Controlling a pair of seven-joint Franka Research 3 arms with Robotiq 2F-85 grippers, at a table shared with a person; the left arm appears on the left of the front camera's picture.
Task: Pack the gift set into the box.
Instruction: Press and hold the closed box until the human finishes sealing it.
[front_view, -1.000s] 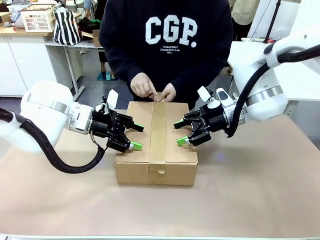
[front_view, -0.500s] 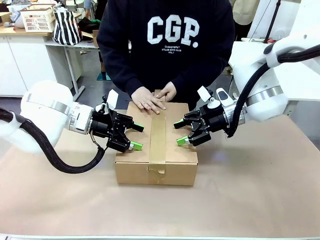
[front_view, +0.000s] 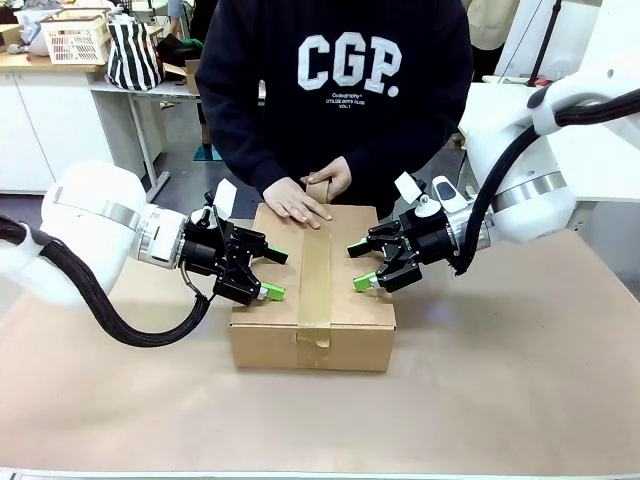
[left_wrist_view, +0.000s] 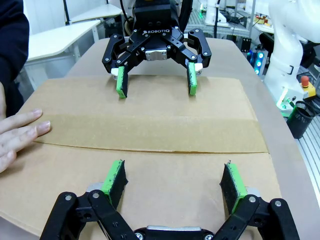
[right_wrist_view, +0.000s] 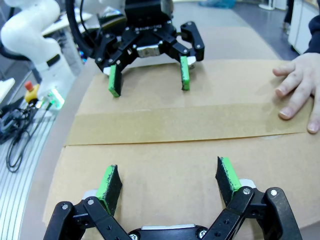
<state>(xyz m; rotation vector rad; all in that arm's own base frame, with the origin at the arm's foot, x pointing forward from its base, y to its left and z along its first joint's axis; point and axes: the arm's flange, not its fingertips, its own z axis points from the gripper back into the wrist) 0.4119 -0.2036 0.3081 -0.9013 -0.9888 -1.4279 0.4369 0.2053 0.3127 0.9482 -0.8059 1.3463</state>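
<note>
The box (front_view: 352, 305) lies shut in the middle of the table, with a brown tape strip (front_view: 316, 275) running along its top seam. The gift set is hidden. My left gripper (front_view: 276, 274) is open, its green pads resting on the left flap. My right gripper (front_view: 359, 266) is open on the right flap, facing it. In the left wrist view my own gripper (left_wrist_view: 172, 177) sits over the cardboard (left_wrist_view: 150, 107) with the right gripper (left_wrist_view: 156, 85) beyond. The right wrist view shows my right gripper (right_wrist_view: 169, 179) and, opposite, the left gripper (right_wrist_view: 149, 79).
A person stands at the far side. One hand (front_view: 295, 205) lies flat on the box's far end, also seen as a hand (right_wrist_view: 300, 95) and a hand (left_wrist_view: 20, 132). The other hand (front_view: 328, 185) holds a tape roll just past the far edge.
The person's hand came down flat on the box's far end, and the other hand lifted the tape roll slightly. Both grippers stayed put.
</note>
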